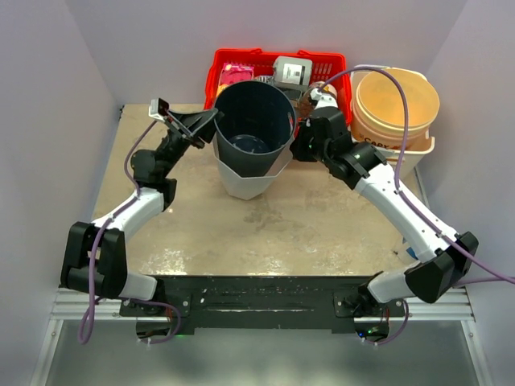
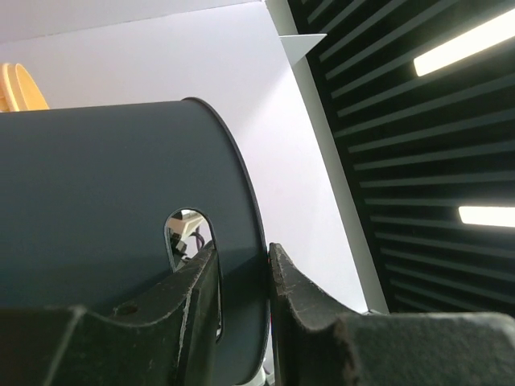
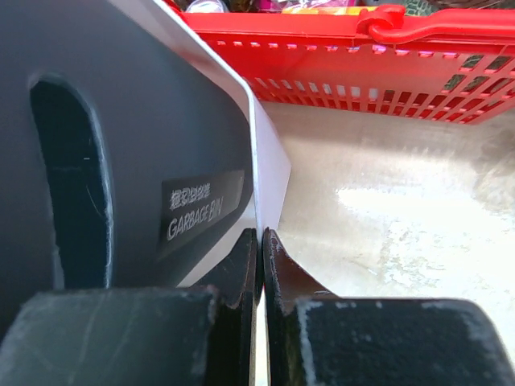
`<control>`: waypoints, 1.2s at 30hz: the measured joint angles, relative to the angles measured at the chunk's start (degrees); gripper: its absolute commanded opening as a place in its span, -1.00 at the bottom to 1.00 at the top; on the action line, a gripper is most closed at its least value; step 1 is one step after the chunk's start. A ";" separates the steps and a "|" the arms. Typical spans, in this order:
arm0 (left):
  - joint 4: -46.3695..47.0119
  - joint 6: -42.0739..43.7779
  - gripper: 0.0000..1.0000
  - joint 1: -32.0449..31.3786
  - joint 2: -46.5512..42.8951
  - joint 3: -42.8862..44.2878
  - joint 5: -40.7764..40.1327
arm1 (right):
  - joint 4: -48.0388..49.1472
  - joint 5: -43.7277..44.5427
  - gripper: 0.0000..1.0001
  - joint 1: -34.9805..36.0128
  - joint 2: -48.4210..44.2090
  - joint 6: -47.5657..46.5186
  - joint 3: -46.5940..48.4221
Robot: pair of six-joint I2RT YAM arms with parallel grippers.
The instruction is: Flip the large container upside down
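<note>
Nearest me, a black base bar (image 1: 257, 301) is carrying both arms at the near edge of the table (image 1: 282, 233), and both arms are reaching toward the back. Between them the large container (image 1: 253, 129), a dark bin with a white lower sleeve, is sitting mouth up at the back middle of the table, just in front of a red basket (image 1: 342, 64). The left gripper (image 2: 241, 261) is clamping the bin's left rim, one finger on each side, beside a handle cutout (image 2: 187, 237). The right gripper (image 3: 260, 237) is pinching the thin white edge on the bin's right side, jaws nearly touching. A tan tub (image 1: 394, 104) is sitting just right of the basket.
</note>
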 measured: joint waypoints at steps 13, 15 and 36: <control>1.33 -2.10 -1.00 -0.09 3.58 2.29 -2.49 | 5.05 -3.69 -1.00 -0.87 -1.79 3.32 -3.04; 1.18 -2.45 -1.00 -0.42 4.90 4.09 -2.58 | 5.03 -3.63 -1.00 -0.87 -1.79 3.43 -3.04; 0.92 -3.48 -1.00 -1.88 7.52 12.15 -3.13 | 9.18 -4.50 -1.00 -0.87 -1.97 4.55 -5.79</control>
